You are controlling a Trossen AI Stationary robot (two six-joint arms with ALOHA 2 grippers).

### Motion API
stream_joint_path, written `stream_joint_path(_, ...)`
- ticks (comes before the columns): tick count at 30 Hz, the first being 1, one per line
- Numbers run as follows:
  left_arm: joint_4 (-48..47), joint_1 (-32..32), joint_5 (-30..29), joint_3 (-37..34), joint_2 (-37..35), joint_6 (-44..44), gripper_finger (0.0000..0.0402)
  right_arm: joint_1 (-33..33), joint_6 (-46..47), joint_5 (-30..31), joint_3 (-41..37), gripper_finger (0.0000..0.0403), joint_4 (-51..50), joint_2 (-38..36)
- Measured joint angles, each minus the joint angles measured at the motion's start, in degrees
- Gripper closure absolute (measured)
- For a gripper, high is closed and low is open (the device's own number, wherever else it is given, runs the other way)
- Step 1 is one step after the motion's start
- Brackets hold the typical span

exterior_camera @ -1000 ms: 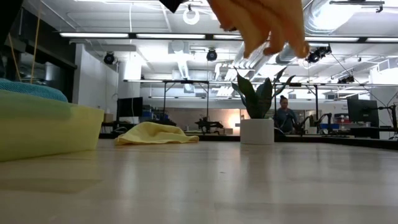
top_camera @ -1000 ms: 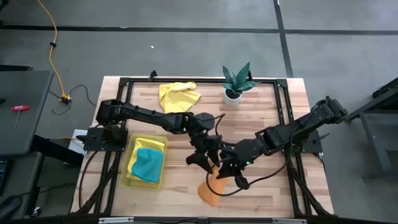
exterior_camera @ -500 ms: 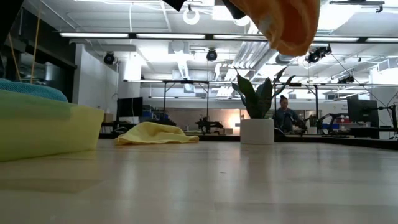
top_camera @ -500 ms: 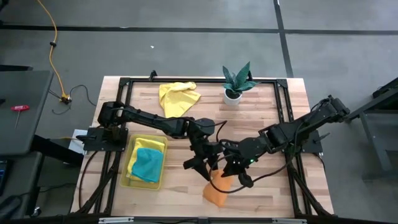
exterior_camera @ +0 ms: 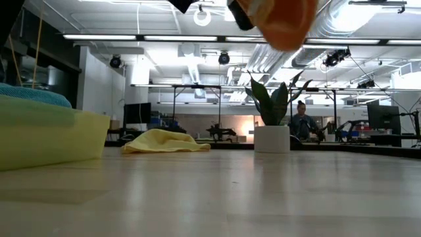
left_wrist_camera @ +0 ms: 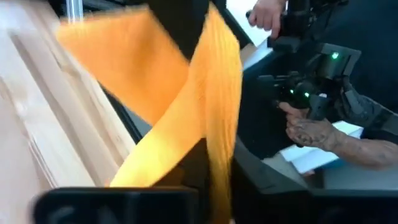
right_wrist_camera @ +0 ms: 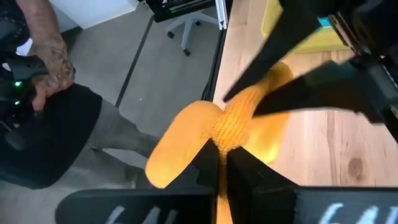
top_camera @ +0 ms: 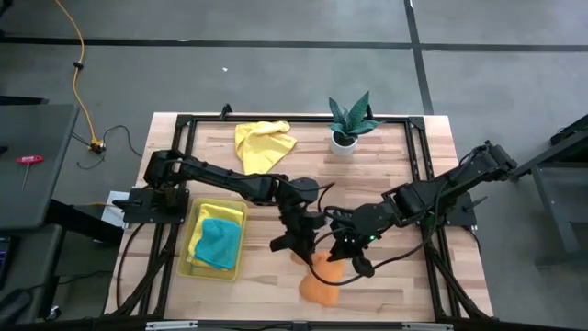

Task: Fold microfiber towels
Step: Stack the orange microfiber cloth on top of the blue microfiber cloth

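An orange microfiber towel [top_camera: 322,283] hangs bunched above the table's near middle, and its lower end shows at the top of the low view [exterior_camera: 283,23]. Both grippers are shut on it close together: my left gripper [top_camera: 308,244] from the left, my right gripper [top_camera: 338,254] from the right. A crumpled yellow towel [top_camera: 265,142] lies at the far edge. A teal towel [top_camera: 219,244] rests on a yellow one [top_camera: 225,213] inside the yellow tray [top_camera: 194,267]. My left gripper pinches a bunched ridge of the orange towel [right_wrist_camera: 241,107] between its two fingers, just beyond the right gripper's hold. The fingers come from the table's left, slanting a little downward. The cloth hangs clear of the table. My right gripper pinches the gathered top of the orange towel [right_wrist_camera: 219,138] between its two fingertips [right_wrist_camera: 208,163], several layers bunched together. It reaches in from the table's right, slanting down. The towel spreads out and hangs below the fingers, lifted clear of the wood.
A small potted plant [top_camera: 350,124] stands at the far right of centre. The tray takes up the near left. A person's hands [left_wrist_camera: 311,127] hold a device just off the table's near edge. Bare wood lies under and around the hanging towel.
My left gripper, whose fingers stood wide beside the orange towel, has closed on it next to the right gripper's hold. The towel's hanging end has drawn up and bunched tighter, staying clear of the table.
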Motion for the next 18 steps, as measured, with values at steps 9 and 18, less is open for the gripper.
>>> stream_joint_path(9, -17.95, 3.39, 1.61, 0.09, -6.26, 3.02, 0.0398, -2.57, -0.01, 4.10, 3.06, 0.0403, -5.86, 0.11)
stream_joint_path(18, -31.88, 4.28, -5.50, 0.13, -15.36, 6.09, 0.0400, -7.60, -2.81, 6.31, 6.71, 0.0403, -7.20, 0.15)
